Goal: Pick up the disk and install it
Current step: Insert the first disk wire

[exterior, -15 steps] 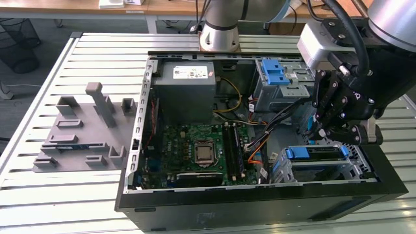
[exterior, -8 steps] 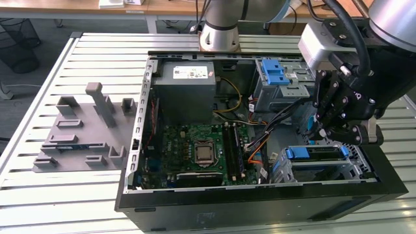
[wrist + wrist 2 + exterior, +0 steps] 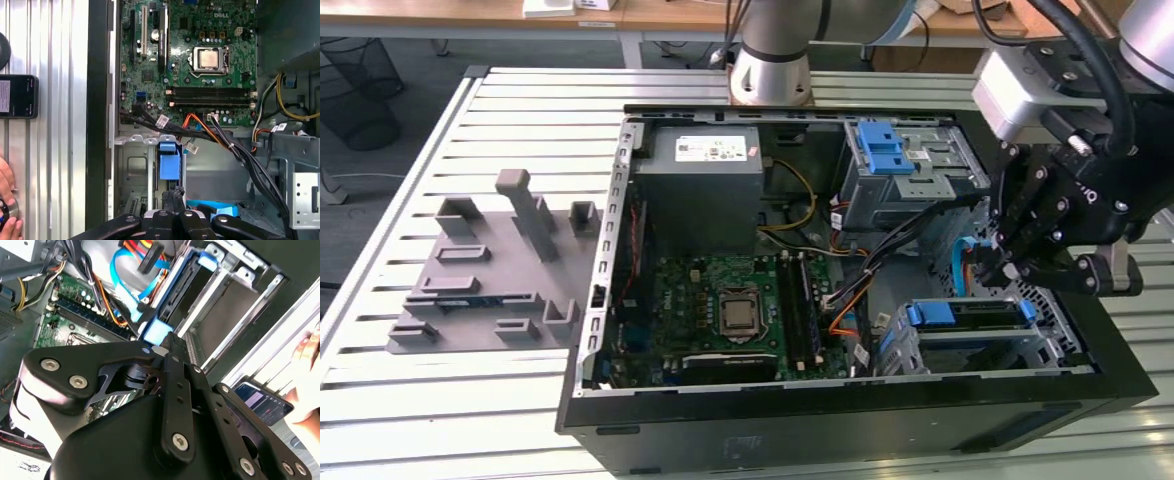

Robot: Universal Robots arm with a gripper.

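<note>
The disk [image 3: 970, 318] sits in the metal cage [image 3: 1047, 345] at the corner of the computer case [image 3: 720, 420], just below the jaws, with its blue tab [image 3: 169, 162] right at their tips. I think it should be pushed straight and level, away from the cables [image 3: 907, 235]. The gripper [image 3: 1027, 265] hangs over it; I cannot tell how wide the jaws are or if they touch it.
</note>
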